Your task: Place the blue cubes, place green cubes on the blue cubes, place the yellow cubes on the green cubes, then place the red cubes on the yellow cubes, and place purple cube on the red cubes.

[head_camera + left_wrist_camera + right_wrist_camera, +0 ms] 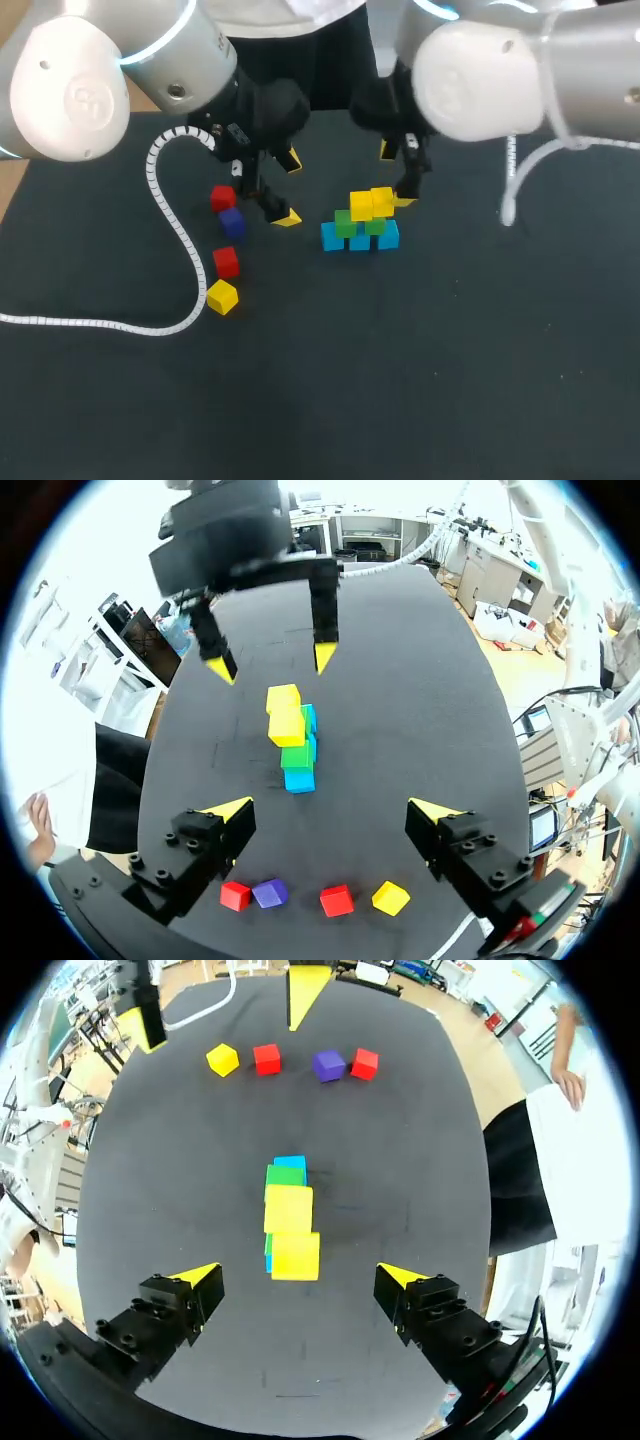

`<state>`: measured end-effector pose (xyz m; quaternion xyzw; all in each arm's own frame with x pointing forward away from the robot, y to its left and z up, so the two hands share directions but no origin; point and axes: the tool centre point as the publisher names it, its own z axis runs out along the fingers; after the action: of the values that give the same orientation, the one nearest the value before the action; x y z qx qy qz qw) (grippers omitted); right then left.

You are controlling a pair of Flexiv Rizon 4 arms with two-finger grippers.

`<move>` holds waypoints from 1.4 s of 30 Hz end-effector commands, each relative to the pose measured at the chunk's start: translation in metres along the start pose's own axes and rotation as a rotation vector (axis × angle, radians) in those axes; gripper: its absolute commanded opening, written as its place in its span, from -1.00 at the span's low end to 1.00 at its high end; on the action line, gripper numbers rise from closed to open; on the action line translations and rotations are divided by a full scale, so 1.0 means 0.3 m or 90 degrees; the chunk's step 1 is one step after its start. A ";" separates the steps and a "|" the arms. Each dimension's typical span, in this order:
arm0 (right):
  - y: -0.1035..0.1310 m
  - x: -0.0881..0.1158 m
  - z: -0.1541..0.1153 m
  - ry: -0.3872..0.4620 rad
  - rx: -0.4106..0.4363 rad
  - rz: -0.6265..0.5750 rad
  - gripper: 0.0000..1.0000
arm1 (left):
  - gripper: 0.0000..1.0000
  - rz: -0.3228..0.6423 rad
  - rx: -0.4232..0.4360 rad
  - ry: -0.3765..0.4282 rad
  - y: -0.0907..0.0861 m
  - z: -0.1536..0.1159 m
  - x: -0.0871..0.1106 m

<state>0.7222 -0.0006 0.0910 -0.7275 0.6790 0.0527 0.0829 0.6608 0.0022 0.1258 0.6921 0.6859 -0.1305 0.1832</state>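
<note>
Cubes are lying in two groups on the table (450, 380). At the left, a red cube (223, 198), a purple cube (231, 221), a second red cube (226, 262) and a loose yellow cube (222, 297) are waiting in a row. The left arm's cable (185, 240) is trailing just beside them.

Probable faults:
- The cable is likely to sweep the loose cubes out of place if that arm swings.
- The stack (360, 238) near the middle is carrying two yellow cubes (371, 203) on green cubes (345, 224) over blue cubes (332, 238). An off-centre placement or a brushing finger is liable to topple it.

The left gripper (288, 188) is hanging wide open between row and stack, holding and touching nothing. The right gripper (394, 175) is hovering wide open just behind the stack, one tip near the yellow cubes, also gripping nothing.
</note>
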 end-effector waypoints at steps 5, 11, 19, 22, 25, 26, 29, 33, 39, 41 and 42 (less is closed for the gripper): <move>0.052 0.100 -0.062 -0.100 0.035 0.013 1.00 | 1.00 0.001 0.001 -0.002 0.001 -0.001 0.003; 0.058 0.154 -0.085 -0.138 0.046 0.036 1.00 | 1.00 0.001 0.001 -0.002 0.001 -0.001 0.003; 0.066 0.225 -0.105 -0.181 0.053 0.055 1.00 | 1.00 0.001 0.001 -0.002 0.001 -0.001 0.003; 0.069 0.251 -0.111 -0.199 0.056 0.064 1.00 | 1.00 0.001 0.001 -0.002 0.001 -0.001 0.003; 0.073 0.269 -0.116 -0.213 0.060 0.074 1.00 | 1.00 0.001 0.001 -0.002 0.001 -0.001 0.003; 0.075 0.275 -0.117 -0.216 0.061 0.075 1.00 | 1.00 0.001 0.001 -0.002 0.001 -0.001 0.003; 0.080 0.289 -0.116 -0.240 0.060 0.076 1.00 | 1.00 0.001 0.001 -0.002 0.001 -0.001 0.003; 0.083 0.307 -0.114 -0.291 0.047 0.073 1.00 | 1.00 0.001 0.001 -0.002 0.001 -0.001 0.003; 0.095 0.318 -0.118 -0.322 0.039 0.071 1.00 | 1.00 0.001 0.001 -0.002 0.001 -0.001 0.003; 0.099 0.318 -0.116 -0.327 0.033 0.068 1.00 | 1.00 0.001 0.001 -0.002 0.001 -0.001 0.003; 0.102 0.317 -0.115 -0.328 0.031 0.067 1.00 | 1.00 0.001 0.001 -0.002 0.001 -0.001 0.003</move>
<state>0.6956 -0.1007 0.1053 -0.6541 0.6798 0.2088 0.2577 0.6607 0.0022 0.1258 0.6921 0.6859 -0.1305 0.1832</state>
